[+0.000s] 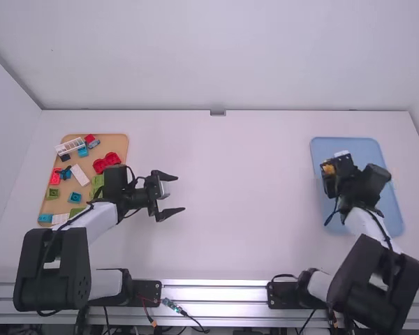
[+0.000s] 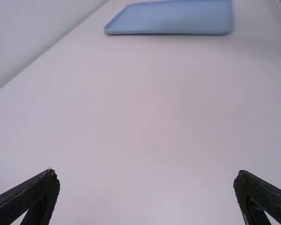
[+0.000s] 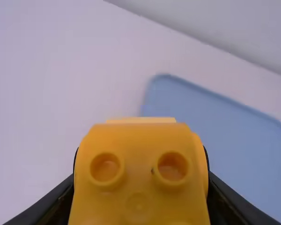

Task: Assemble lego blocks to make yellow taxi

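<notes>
In the high view my right gripper (image 1: pixel 334 165) is over the blue tray (image 1: pixel 394 202) at the right, holding a yellow block assembly (image 1: pixel 327 169). Seen in the right wrist view, my right gripper (image 3: pixel 140 161) is shut on the yellow assembly (image 3: pixel 139 140), which has round studs facing the camera. My left gripper (image 1: pixel 181 193) stands open just right of the orange-tan tray (image 1: pixel 112 143) of loose blocks. Nothing sits between its fingers in the left wrist view, where my left gripper (image 2: pixel 146 174) is above bare white table.
The left tray carries several loose pieces, among them red blocks (image 1: pixel 112 158), a white brick (image 1: pixel 79 174), a blue block (image 1: pixel 75 197) and a green block (image 1: pixel 52 192). White table (image 1: pixel 230 202) lies between the two trays. A wall stands behind the table.
</notes>
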{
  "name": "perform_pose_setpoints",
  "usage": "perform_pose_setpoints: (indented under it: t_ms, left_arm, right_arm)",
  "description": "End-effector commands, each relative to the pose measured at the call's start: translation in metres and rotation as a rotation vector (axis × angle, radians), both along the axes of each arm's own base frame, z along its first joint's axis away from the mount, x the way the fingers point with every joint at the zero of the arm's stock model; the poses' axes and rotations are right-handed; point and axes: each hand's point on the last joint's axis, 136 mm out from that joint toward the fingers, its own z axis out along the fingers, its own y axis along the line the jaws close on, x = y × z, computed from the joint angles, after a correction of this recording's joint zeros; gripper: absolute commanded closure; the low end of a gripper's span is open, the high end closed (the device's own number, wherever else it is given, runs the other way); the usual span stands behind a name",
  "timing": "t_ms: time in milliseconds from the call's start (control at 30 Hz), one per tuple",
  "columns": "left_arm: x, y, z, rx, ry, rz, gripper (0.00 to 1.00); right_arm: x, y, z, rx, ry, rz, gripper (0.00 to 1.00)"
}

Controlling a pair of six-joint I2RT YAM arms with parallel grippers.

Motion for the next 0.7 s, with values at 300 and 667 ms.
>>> perform_pose_setpoints:
  t_ms: [300, 667]
  left_arm:
    - [-0.007, -0.006, -0.001, -0.033, 0.035, -0.025, 0.01]
    - [-0.006, -0.005, -0.002, -0.033, 0.052, -0.015, 0.01]
  right_arm:
    - [-0.005, -0.054, -0.076, 0.183, 0.028, -0.21, 0.86]
    - [0.016, -0.062, -0.11, 0.305, 0.089, -0.26, 0.03]
